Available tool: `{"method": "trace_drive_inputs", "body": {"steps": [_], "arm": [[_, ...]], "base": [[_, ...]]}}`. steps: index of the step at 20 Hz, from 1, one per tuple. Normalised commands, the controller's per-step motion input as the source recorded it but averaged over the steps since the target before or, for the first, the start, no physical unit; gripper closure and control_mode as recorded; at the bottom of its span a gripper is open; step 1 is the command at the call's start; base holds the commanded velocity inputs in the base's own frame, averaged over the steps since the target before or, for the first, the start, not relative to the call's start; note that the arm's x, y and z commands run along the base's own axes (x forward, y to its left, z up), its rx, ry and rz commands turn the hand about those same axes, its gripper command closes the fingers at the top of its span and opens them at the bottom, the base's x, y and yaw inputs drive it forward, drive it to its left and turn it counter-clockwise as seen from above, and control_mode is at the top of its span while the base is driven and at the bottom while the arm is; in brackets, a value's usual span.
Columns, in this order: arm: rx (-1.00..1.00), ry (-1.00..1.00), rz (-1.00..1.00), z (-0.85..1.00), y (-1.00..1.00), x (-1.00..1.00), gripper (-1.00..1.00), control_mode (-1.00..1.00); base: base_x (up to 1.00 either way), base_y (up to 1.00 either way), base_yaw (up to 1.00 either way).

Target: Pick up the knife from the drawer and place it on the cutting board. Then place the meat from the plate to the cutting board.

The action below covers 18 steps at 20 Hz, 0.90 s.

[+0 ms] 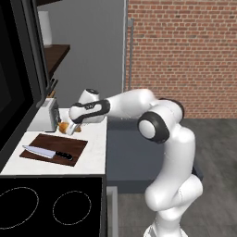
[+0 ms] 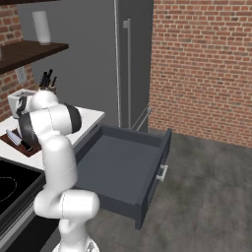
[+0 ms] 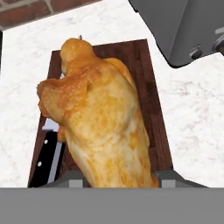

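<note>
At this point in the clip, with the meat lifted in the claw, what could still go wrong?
1. The knife already lies on the cutting board, taking up one side. The meat could be set down on the blade or handle instead of bare wood.
2. The claw holds the meat near the board's far edge, beside the toaster; a release here might land it on the counter.
3. The drawer stands wide open, so the base could bump it if it drives.
</note>
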Motion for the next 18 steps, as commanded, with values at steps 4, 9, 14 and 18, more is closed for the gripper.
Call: {"method": "trace_drive_inputs", "body": {"steps": [4,9,14,18], "arm": [[-0.02,0.00,0.01,-0.38,0.26,0.05,1.00,-1.00],[-0.01,0.00,0.01,-0.26,0.25,0.00,1.00,-1.00],[-0.01,0.04,0.00,-0.25,0.29,0.07,1.00,-1.00],[-0.01,0.04,0.00,-0.40,0.37,0.08,1.00,-1.00]], "base": [[0.00,0.00,0.00],[0.00,0.00,0.00],[0.00,0.00,0.00],[0.00,0.00,0.00]]}}
